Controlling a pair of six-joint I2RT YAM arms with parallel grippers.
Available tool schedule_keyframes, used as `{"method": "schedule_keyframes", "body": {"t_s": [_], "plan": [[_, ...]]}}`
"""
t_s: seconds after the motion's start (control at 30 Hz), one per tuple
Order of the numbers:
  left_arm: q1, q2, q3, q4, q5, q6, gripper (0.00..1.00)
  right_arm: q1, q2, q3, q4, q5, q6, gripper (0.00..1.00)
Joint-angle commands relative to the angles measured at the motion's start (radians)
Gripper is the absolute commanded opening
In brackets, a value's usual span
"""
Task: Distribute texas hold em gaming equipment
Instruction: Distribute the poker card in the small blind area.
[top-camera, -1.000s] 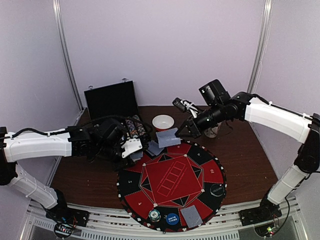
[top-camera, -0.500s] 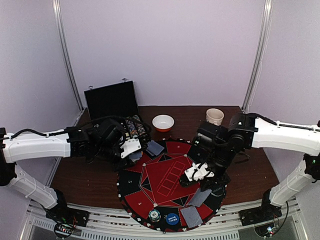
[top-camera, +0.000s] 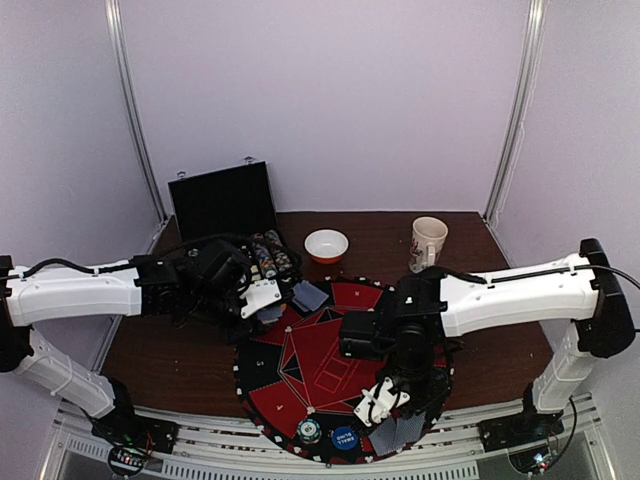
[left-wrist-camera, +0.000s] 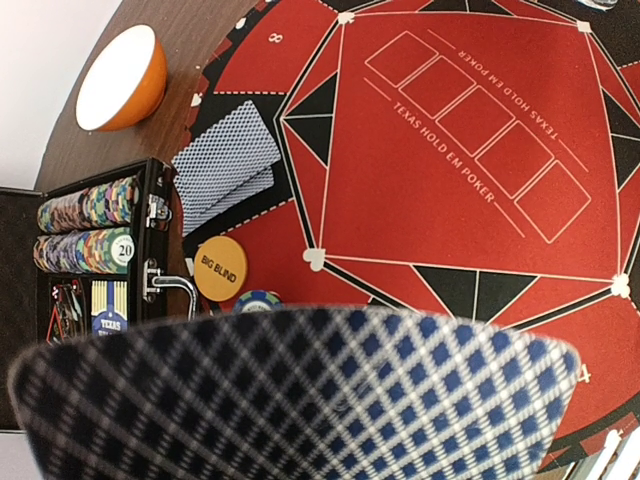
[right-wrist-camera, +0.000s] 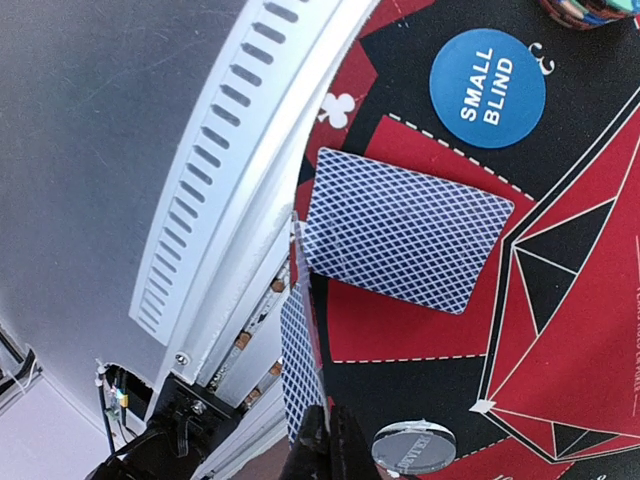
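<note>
The brown counter (top-camera: 500, 330) carries a big round red-and-black mat (top-camera: 320, 365) at its near edge. Behind the mat on the left stands an open black briefcase (top-camera: 222, 200), with rows of chips (left-wrist-camera: 85, 225) packed inside. A mug (top-camera: 428, 241) and a bowl (top-camera: 326, 244), white inside and orange outside, stand beyond the mat.

The left claw (top-camera: 264, 299) hangs over the mat's far-left rim. It is closed on a checked card (left-wrist-camera: 300, 395) that fills the bottom of its wrist view, too blurred to tell whether it is one card or several. The right claw (top-camera: 381, 401) is down at the mat's near rim, pinched shut on an edge-on card (right-wrist-camera: 297, 370). That card stands just beside a flat card (right-wrist-camera: 405, 230) lying back-up on the mat.

A pair of cards (left-wrist-camera: 225, 165) lies overlapped, backs up, on the mat's far-left segment. Near them sits an orange BIG BLIND disc (left-wrist-camera: 220, 268). A blue SMALL BLIND disc (right-wrist-camera: 487, 88) lies near the flat card, and a clear disc (right-wrist-camera: 413, 445) lies on its other side.
</note>
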Motion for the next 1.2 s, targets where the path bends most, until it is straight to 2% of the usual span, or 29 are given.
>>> {"method": "schedule_keyframes", "body": {"t_s": [0.0,0.3,0.6,1.17], "plan": [[0.007,-0.021,-0.007,0.033,-0.004,-0.01,0.45,0.008,0.066,0.039,-0.01,0.056,-0.041,0.0],[0.007,-0.023,-0.013,0.034,-0.008,-0.008,0.45,0.025,0.164,0.053,0.063,0.12,-0.065,0.0],[0.009,-0.027,-0.016,0.034,-0.009,-0.008,0.45,0.022,0.228,0.037,0.121,0.117,-0.042,0.0],[0.009,-0.032,-0.017,0.034,-0.01,-0.01,0.45,-0.022,0.265,0.019,0.149,0.089,0.005,0.0]]}}
